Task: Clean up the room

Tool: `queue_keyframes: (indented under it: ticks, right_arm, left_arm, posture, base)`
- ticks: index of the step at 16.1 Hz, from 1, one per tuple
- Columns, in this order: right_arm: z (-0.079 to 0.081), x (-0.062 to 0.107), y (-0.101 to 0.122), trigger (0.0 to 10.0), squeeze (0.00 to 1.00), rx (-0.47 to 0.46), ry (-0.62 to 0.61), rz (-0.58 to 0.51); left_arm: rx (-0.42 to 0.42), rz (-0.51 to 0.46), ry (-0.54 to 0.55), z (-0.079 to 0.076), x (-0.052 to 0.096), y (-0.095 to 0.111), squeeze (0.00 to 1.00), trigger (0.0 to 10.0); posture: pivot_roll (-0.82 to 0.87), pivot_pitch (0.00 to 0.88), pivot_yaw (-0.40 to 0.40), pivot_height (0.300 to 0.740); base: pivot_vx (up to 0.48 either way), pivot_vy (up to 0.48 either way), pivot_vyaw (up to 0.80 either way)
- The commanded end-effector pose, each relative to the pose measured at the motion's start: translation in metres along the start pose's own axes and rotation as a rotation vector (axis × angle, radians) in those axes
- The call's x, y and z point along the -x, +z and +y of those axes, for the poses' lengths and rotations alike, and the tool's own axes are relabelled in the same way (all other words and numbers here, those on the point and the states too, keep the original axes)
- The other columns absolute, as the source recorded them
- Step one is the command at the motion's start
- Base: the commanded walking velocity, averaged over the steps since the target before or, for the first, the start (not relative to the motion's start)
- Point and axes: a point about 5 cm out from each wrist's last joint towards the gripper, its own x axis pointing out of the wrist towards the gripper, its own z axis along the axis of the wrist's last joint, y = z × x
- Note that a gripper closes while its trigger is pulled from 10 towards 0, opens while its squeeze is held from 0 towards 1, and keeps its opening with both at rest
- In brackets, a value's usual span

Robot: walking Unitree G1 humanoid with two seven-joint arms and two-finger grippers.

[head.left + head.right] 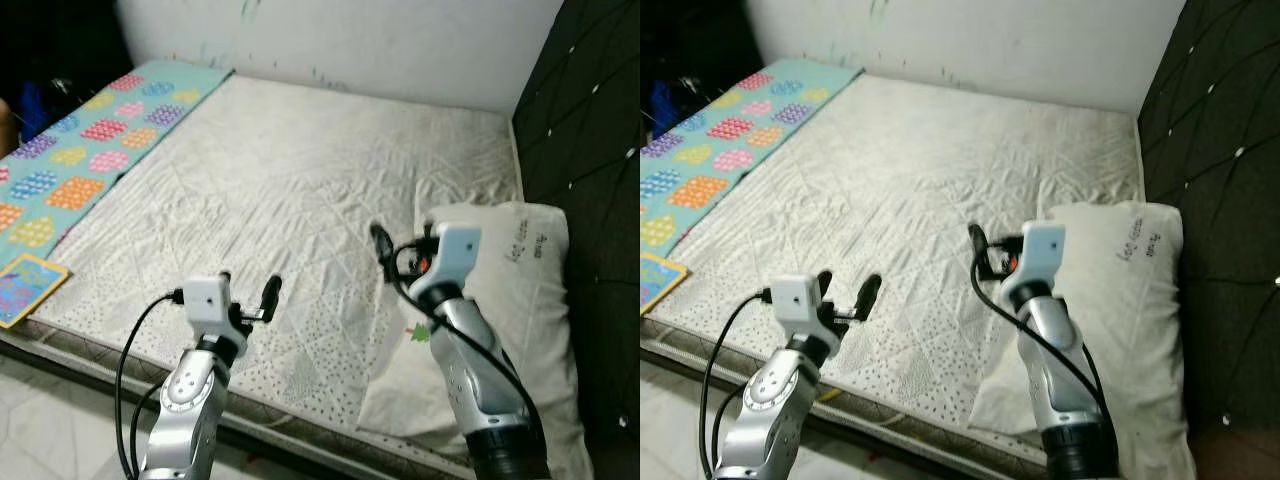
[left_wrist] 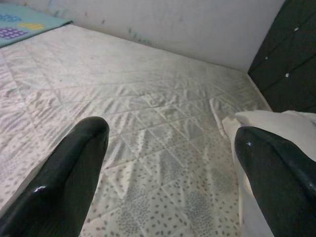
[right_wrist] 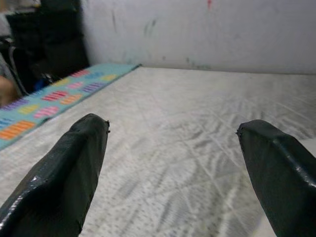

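The robot stands at the near edge of a bare quilted mattress (image 1: pixel 290 190), both arms raised over it. From the head camera, the pillow (image 1: pixel 510 300) lies at about four o'clock, on the mattress corner just beside the dark tufted headboard (image 1: pixel 590 160), its near end hanging a little past the mattress edge. A bright patterned mat (image 1: pixel 90 150) runs along the mattress from nine to eleven o'clock, and a small picture book (image 1: pixel 25 285) sits at about eight o'clock on the mattress corner.

The left gripper (image 1: pixel 250 300) hovers above the near mattress edge at about eight o'clock; its two fingers (image 2: pixel 74 177) stand wide apart and hold nothing, with the pillow's edge seen past one of them. The right gripper (image 1: pixel 395 255) hangs above the mattress at about three o'clock, just beside the pillow's inner edge, its fingers (image 3: pixel 69 173) likewise spread wide and empty.

For tidying, the pillow looks like the likeliest thing to take up (it lies skewed in the corner). It should be light, soft and very yielding, so a pinch in the middle would probably just gather cover fabric and let the filling sag. A better hold, I judge, is at a corner or along the nearer long edge, with the fingers closing deep over a thick fold, perhaps one gripper at each end. The cover seems to be matte cloth, so slipping is not much of a worry, and nothing about it is fragile.
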Motion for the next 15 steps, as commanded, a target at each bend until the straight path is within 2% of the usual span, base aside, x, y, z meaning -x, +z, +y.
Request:
queue_keyframes:
  ticks: [1, 4, 6, 8, 9, 11, 13, 15]
  right_arm:
    - [-0.009, 0.004, -0.015, 10.0, 0.0, 0.028, -0.037, 0.051]
    - [-0.014, 0.008, -0.045, 10.0, 0.0, 0.012, -0.086, 0.134]
    - [-0.008, 0.002, -0.061, 10.0, 0.0, 0.028, -0.081, 0.186]
    - [-0.007, -0.006, -0.064, 10.0, 0.0, 0.021, -0.074, 0.209]
    - [-0.01, -0.012, -0.062, 10.0, 0.0, 0.017, -0.083, 0.21]
    - [-0.01, -0.014, -0.062, 10.0, 0.0, 0.019, -0.084, 0.209]
    - [-0.007, -0.021, -0.062, 10.0, 0.0, 0.053, -0.059, 0.203]
    - [-0.007, -0.024, -0.061, 10.0, 0.0, 0.056, -0.053, 0.206]
  left_arm:
    - [-0.014, 0.001, -0.009, 0.001, -0.005, -0.001, 0.0, 10.0]
    - [-0.003, 0.027, 0.023, 0.009, -0.013, -0.01, 0.0, 10.0]
    - [0.0, 0.045, 0.015, 0.01, -0.025, -0.012, 0.0, 10.0]
    - [-0.003, 0.088, -0.009, 0.006, -0.035, -0.015, 0.0, 10.0]
    - [0.028, 0.095, 0.002, 0.008, -0.04, -0.015, 0.0, 10.0]
    - [0.045, 0.093, 0.011, 0.01, -0.043, -0.015, 0.0, 10.0]
    - [0.101, 0.117, 0.041, 0.015, -0.049, -0.018, 0.0, 10.0]
    - [0.106, 0.118, 0.035, 0.015, -0.052, -0.017, 0.0, 10.0]
  posture:
    - [-0.09, 0.0, 0.009, 0.74]
    - [-0.1, 0.0, 0.035, 0.74]
    - [-0.1, 0.0, 0.045, 0.74]
    - [-0.11, 0.0, 0.051, 0.74]
    - [-0.12, 0.0, 0.052, 0.74]
    - [-0.12, 0.0, 0.051, 0.74]
    - [-0.13, 0.0, 0.05, 0.74]
    - [-0.13, 0.0, 0.048, 0.74]
  base:
    - [0.0, 0.0, 0.0]
    - [0.0, 0.0, -0.8]
    - [0.0, 0.0, -0.8]
    - [0.0, 0.0, -0.8]
    - [0.0, 0.0, -0.8]
    - [0.0, 0.0, -0.8]
    - [0.0, 0.0, -0.8]
    - [0.0, 0.0, -0.8]
